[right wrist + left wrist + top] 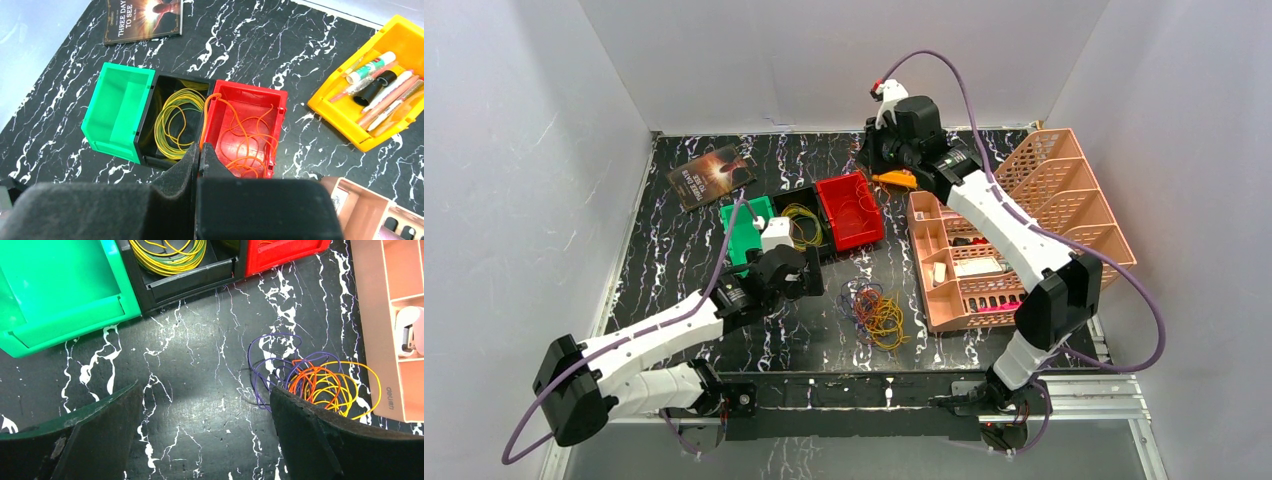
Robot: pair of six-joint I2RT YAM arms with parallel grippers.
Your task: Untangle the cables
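Tangled cables point(876, 315) laid on the tabletop point(679, 255) at 4 o'clock from the left gripper point(204, 389) (spread wide, nothing held), right gripper point(199, 151) clenched shut above the red bin point(250, 91)

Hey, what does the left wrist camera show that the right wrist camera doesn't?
Only the left wrist: the cable tangle on the table, beside the open left gripper. Only the right wrist: the book, the yellow bin of pens, the shut right gripper. Both: the green bin, the black bin holding a yellow-green coil, the red bin.
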